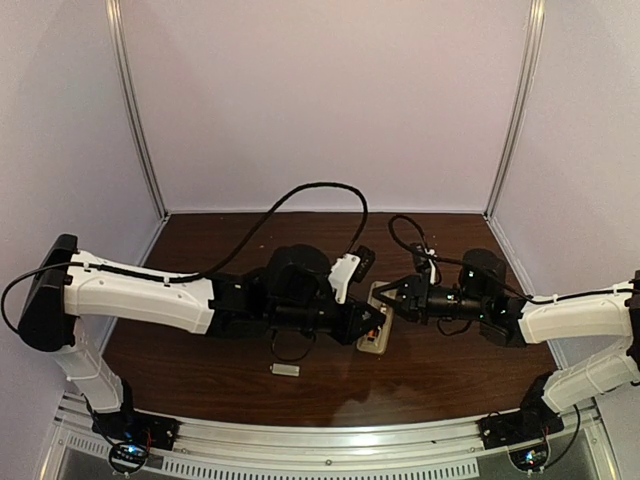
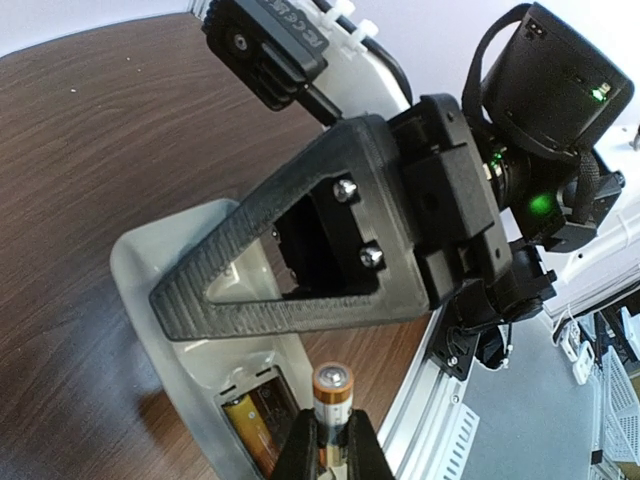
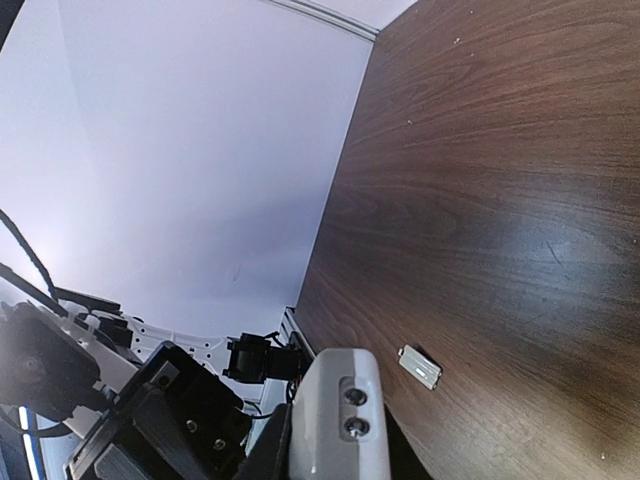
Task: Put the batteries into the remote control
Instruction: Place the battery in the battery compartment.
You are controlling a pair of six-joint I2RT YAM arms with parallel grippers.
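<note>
Copper-gold and smooth, one battery point(image 2: 333, 392) stands clamped by its sides in the left claw point(image 2: 332, 445), just above the remote point(image 2: 150, 265) bay, where the second battery point(image 2: 245, 420) lies. It looks light, stiff and slippery, so grip it mid-body. The right claw point(image 1: 388, 298) is over the remote; I cannot tell its opening.

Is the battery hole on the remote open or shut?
Open. The remote has no cover on: one battery lies inside, and the left gripper holds another close by.

We see the left gripper point(image 1: 366, 322) and the right gripper point(image 1: 388, 297) tip to tip over the remote control point(image 1: 376, 342) at mid-table. A small pale plate point(image 1: 285, 369) lies apart, toward the near edge.
</note>
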